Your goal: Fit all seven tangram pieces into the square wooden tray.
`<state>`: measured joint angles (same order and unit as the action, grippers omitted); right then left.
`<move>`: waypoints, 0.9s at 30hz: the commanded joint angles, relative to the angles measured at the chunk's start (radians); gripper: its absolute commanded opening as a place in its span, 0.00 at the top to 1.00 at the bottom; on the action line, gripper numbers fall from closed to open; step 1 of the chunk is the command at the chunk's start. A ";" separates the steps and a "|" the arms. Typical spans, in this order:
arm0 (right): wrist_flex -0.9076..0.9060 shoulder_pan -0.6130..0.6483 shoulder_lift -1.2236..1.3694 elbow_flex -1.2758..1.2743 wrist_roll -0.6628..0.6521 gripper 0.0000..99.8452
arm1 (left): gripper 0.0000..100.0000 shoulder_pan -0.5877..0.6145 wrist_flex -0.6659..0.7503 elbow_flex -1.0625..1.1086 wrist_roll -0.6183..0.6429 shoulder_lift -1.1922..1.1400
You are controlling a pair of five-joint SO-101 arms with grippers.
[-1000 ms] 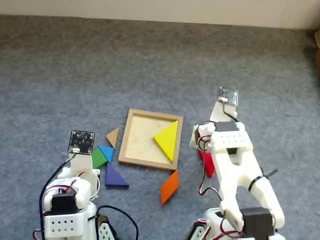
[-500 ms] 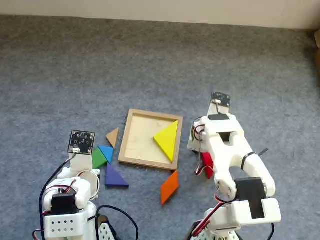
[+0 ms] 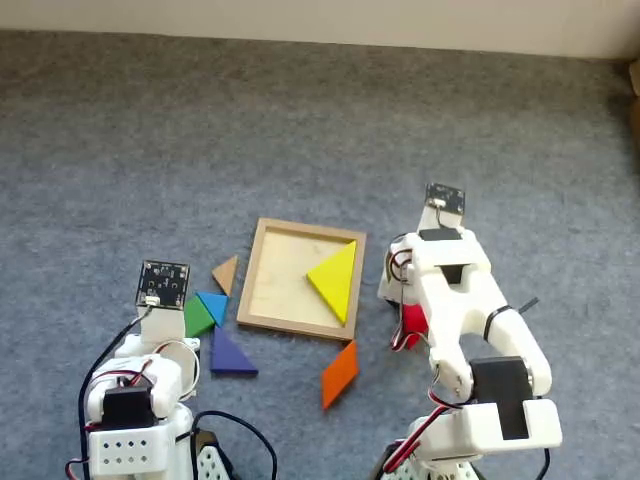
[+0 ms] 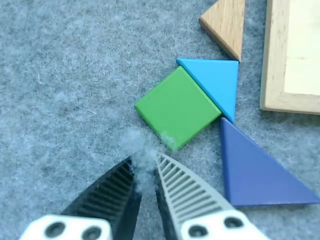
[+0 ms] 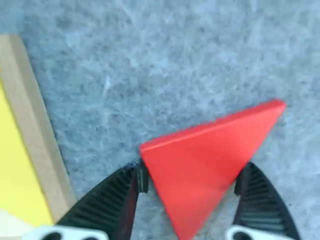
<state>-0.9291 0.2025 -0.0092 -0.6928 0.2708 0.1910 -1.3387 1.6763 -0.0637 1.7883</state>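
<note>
**Right hand** (image 5: pixel 191 171): part open around the red triangle (image 5: pixel 210 160), one finger on each side. The piece sits over the grey felt table (image 3: pixel 300 130), just beside the right-hand rim of the square wooden tray (image 5: pixel 35 125) and outside it.

**Left hand** (image 4: pixel 146 162): my fingers are drawn together to a thin slit and grip nothing, with a tuft of grey fluff at the tips. They are close to one corner of the green square (image 4: pixel 177 107).

**Beside the green square:** the light blue triangle (image 4: pixel 215 82) lies against one of its edges. The dark blue triangle (image 4: pixel 252 172) has its point at their shared corner. The wood-coloured triangle (image 4: pixel 227 22) lies beyond the light blue one, its corner nearly meeting it. All four lie on the table along the tray's left side.

**Tray:** the yellow triangle (image 3: pixel 338 278) lies inside it, against the right wall. The rest of the floor is bare wood.

**Below the tray:** the orange parallelogram (image 3: pixel 340 372) is on the table, near the lower right corner.
</note>
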 commanded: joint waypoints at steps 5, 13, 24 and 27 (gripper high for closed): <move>0.019 0.002 0.005 0.042 -0.068 0.77 | 1.00 0.008 -0.006 0.021 0.003 0.027; 0.019 -0.004 0.005 0.047 -0.089 0.83 | 1.00 0.008 -0.006 0.021 0.003 0.027; -0.025 0.004 0.013 0.137 0.048 0.58 | 1.00 0.008 -0.006 0.021 0.003 0.027; -0.030 0.022 0.015 0.194 0.120 0.58 | 1.00 0.008 -0.006 0.021 0.003 0.027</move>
<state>-0.9490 0.2117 0.0230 -0.5915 0.3245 0.1910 -1.3387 1.6763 -0.0637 1.7883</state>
